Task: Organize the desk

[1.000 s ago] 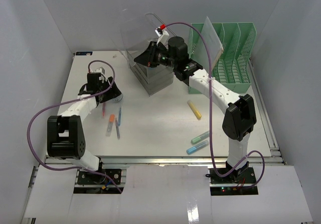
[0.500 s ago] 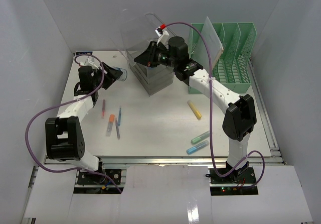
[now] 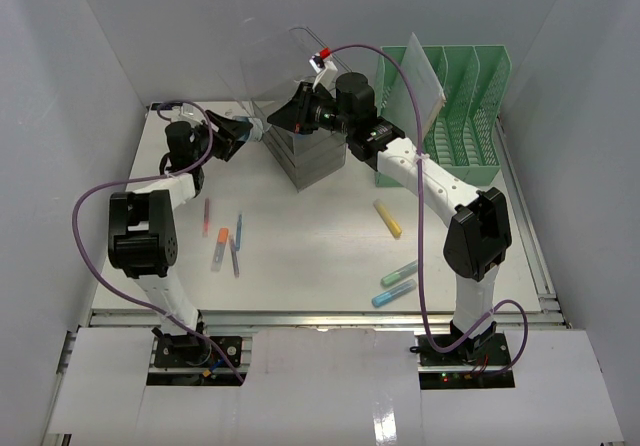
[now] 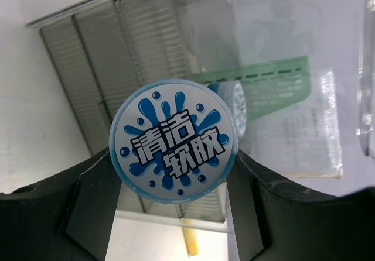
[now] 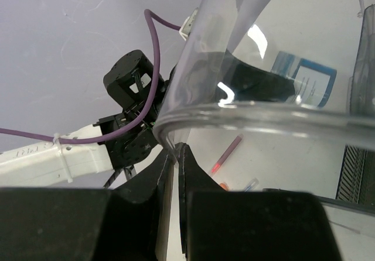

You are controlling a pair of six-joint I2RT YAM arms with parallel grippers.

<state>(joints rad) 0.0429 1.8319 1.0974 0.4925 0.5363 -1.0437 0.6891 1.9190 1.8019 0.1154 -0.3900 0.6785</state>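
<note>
My left claw is clamped on a small round tub with a blue-and-white splash label. One finger sits on each side of it, and the label faces my wrist camera. I hold it close to the left side of the grey translucent block of drawers that stands at the back of the bench.

My right claw is pinched together on the rim of the large clear curved plastic lid of the drawer block. The lid is held raised and open above those drawers.

The large flat white bench lies under both my arms, with its aluminium rail along the near edge by my bases. On its left part a thin red pen, a thin blue pen and a short marker with an orange end lie close together. Right of centre lies a yellow highlighter. Nearer the front edge, a green highlighter and a blue highlighter lie side by side. A green slotted plastic file rack stands at the back right, just beside the drawers.
</note>
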